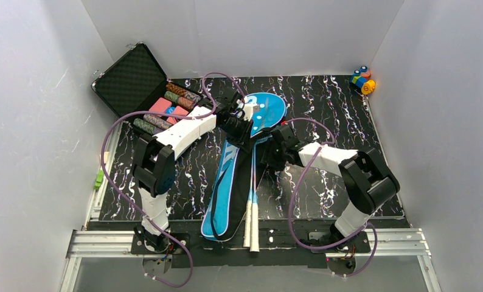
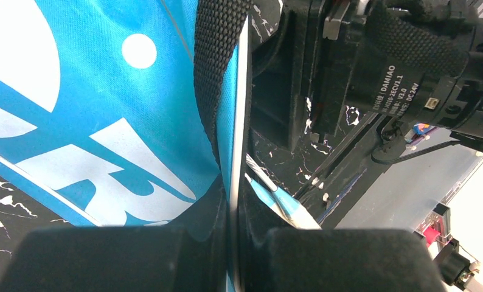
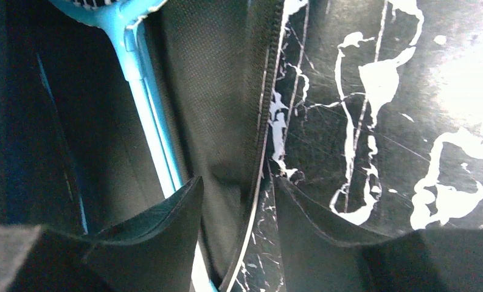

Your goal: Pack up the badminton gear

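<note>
The blue bag (image 1: 227, 182) lies lengthwise in the middle of the table, its wide end toward the back. Two white racket handles (image 1: 252, 226) stick out of its near end. My left gripper (image 1: 239, 121) is shut on the bag's upper edge (image 2: 238, 121), with the black strap (image 2: 218, 61) just beyond the fingers. A racket shaft (image 2: 281, 201) shows inside the opening. My right gripper (image 1: 275, 149) sits at the bag's right side and stands open (image 3: 236, 194), its fingers astride the bag's black zip edge (image 3: 260, 158). A blue racket shaft (image 3: 148, 115) lies inside the bag.
An open black case of coloured chips (image 1: 160, 97) stands at the back left. A small orange-and-blue toy (image 1: 364, 79) sits in the back right corner. The right arm's motor housing (image 2: 403, 67) is close to the left gripper. White walls enclose the table.
</note>
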You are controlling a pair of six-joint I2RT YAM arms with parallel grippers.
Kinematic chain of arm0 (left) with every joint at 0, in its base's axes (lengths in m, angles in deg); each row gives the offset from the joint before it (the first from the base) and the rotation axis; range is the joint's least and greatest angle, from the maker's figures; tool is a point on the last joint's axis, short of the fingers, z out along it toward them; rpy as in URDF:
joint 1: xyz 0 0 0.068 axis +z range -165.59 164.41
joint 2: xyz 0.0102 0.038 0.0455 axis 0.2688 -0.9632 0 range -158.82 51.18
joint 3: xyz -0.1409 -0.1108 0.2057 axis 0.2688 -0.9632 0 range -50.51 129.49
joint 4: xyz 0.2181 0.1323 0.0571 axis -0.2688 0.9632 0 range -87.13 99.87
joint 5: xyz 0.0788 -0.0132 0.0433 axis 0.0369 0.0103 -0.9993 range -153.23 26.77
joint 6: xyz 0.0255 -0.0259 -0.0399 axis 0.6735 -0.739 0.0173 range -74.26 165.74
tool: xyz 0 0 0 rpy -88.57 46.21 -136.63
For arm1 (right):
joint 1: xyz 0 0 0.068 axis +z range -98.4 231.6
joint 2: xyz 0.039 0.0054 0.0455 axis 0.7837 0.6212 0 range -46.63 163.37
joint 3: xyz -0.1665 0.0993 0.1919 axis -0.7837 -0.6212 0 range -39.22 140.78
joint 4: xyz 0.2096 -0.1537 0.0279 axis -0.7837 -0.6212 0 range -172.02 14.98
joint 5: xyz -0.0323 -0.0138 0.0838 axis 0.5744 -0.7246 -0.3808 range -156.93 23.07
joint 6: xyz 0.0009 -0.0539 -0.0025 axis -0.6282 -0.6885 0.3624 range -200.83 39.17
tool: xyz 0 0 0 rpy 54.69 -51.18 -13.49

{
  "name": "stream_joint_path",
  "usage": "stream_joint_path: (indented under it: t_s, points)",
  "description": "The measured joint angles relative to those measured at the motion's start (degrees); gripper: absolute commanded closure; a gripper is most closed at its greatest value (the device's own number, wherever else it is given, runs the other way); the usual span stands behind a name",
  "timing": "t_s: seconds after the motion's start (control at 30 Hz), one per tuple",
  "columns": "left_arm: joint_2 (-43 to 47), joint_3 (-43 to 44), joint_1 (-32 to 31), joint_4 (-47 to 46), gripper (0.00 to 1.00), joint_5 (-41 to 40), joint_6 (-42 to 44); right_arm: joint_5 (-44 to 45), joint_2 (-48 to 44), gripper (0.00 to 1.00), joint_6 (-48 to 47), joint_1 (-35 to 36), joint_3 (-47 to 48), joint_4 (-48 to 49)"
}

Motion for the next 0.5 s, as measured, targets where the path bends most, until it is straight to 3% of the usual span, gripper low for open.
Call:
stream_joint_path:
  t_s: [0.13, 0.3, 0.43, 0.5]
  points:
    - [0.0, 0.0, 0.0, 0.0, 1.0, 0.0, 0.0, -0.6, 1.3, 0.64, 1.6, 0.0, -0.3, 3.0]
    - [0.0, 0.0, 0.0, 0.2, 0.97, 0.0, 0.2, -0.5, 1.4, 0.99, 3.2, -0.1, -2.8, 7.0]
    - [0.2, 0.1, 0.0, 0.6, 0.78, -0.1, 0.7, 0.2, -0.1, 0.99, 3.1, -0.1, -3.7, 6.7]
    - [0.4, 0.1, 0.0, 1.1, 0.73, 0.3, 1.1, 0.4, -2.3, 0.99, 2.9, -0.1, -3.7, 5.6]
